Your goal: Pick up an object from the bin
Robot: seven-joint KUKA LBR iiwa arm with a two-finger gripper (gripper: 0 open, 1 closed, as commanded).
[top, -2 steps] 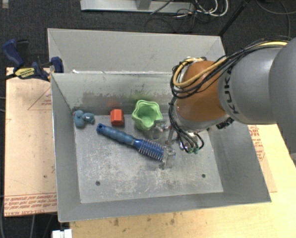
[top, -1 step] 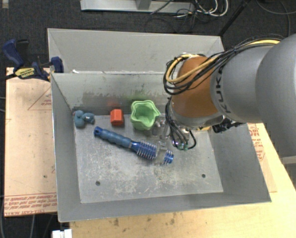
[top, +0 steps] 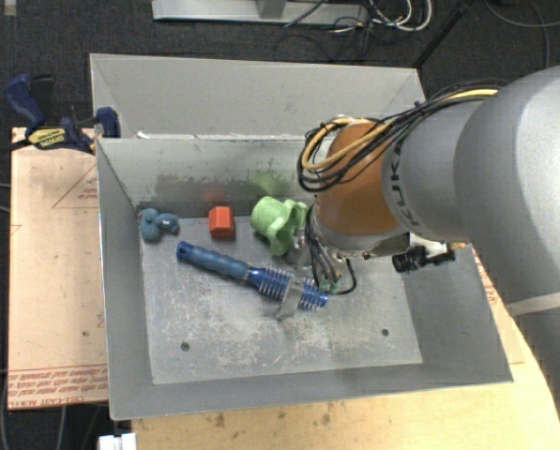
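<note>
A grey metal bin (top: 261,350) with sloping walls holds four loose things, all lying in the far half of its scuffed floor. The grey arm (top: 505,186) comes in from the right, its wrist wrapped in an orange cover (top: 355,190) with yellow and black cables (top: 347,142) looped over it, and the gripper (top: 298,287) hangs low at the middle of the floor, directly over the bristle end of a blue plastic brush with a long handle (top: 214,262). The brush lies flat and slanted, its handle tip pointing towards the far left corner and its blue bristle head under the gripper, with tufts of bristles showing on either side of the metal parts. The gripper looks to be down at the level of the brush head, touching or just above it, but the wrist and its wiring hide the fingers, so I cannot tell whether they are spread, pressed together or pinching the brush. Just beyond the gripper, against the back wall, sits a light green rounded plastic piece (top: 273,219), near the wrist. To its left is a small orange-red block (top: 221,220), apart from it, and farther left, near the corner, a small grey-blue lumpy thing (top: 156,223). The brush handle passes just in front of the block.
</note>
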